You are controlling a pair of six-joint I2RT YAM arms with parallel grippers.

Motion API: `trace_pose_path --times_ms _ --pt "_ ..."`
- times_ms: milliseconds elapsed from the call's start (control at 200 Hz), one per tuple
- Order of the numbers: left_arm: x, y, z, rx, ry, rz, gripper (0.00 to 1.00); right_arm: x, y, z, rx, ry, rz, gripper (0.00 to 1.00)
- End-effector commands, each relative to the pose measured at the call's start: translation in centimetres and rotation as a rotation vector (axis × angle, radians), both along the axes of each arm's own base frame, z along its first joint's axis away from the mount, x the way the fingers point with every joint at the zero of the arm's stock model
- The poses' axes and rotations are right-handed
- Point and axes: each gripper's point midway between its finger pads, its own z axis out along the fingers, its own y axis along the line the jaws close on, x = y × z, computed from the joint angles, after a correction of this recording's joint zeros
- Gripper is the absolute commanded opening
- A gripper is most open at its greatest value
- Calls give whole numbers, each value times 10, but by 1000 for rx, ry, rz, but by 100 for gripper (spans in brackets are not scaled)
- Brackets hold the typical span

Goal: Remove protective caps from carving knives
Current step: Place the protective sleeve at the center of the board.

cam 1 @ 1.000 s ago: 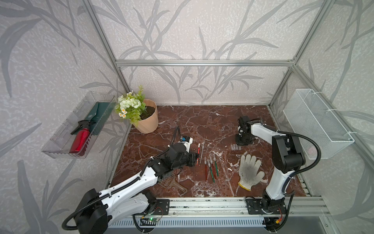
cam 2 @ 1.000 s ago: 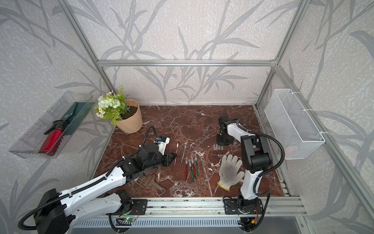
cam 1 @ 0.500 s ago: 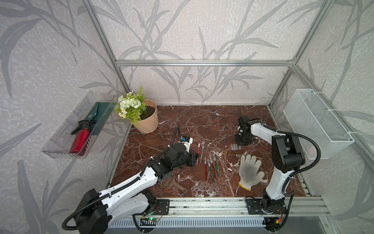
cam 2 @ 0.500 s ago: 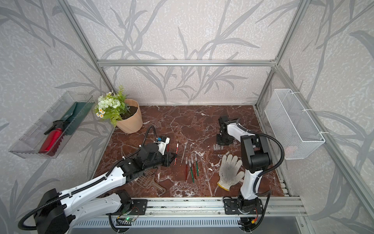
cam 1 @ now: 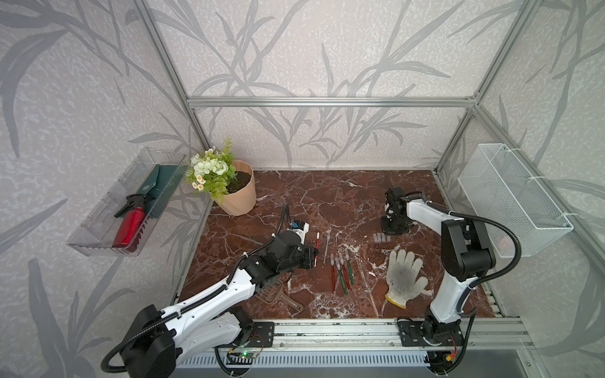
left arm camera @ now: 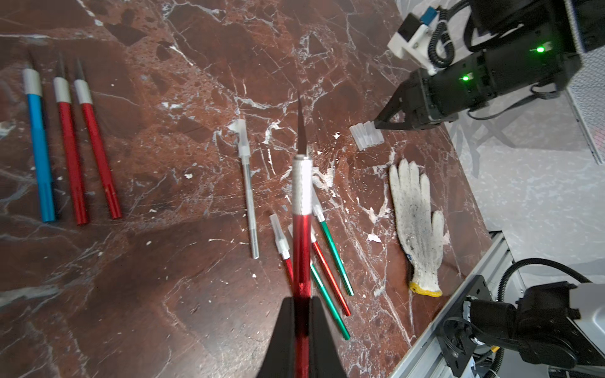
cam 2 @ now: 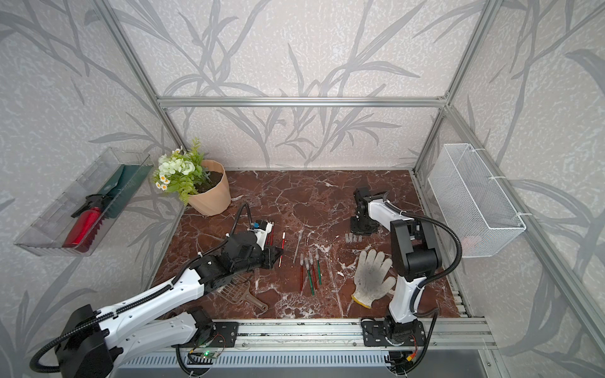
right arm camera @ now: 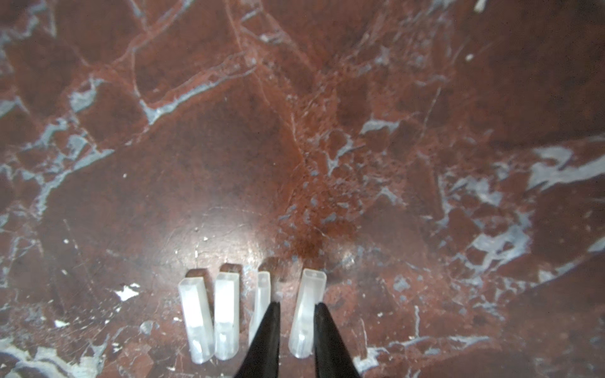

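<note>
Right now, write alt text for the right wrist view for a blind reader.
The right gripper has its two black fingertips astride the end cap in a row of four translucent protective caps lying side by side on a red-brown marble tabletop. A sliver of tabletop shows between one fingertip and that cap.

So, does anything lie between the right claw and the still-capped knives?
Only the four loose translucent plastic caps at the tips of the right gripper; beyond, bare red marble table to the capped carving knives.
</note>
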Motion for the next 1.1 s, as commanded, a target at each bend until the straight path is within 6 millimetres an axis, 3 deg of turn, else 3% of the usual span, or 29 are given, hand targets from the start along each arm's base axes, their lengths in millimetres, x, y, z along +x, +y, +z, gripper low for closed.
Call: trace_pose_path --times_ms 0,235,405,575,776,1096 --pt "8 14 1 53 8 55 6 -5 3 24 36 -63 1 25" --pt "12 37 -8 114 38 102 6 -27 14 55 101 -166 9 37" --pt "19 59 -11 153 53 161 5 -51 33 81 199 -241 58 52" --pt "29 82 -15 267 60 203 5 -73 56 111 299 -317 133 70" --pt "46 107 -27 420 89 248 6 -101 87 143 497 -395 227 100" --pt "80 121 -34 481 99 297 5 -125 107 166 685 -493 272 99"
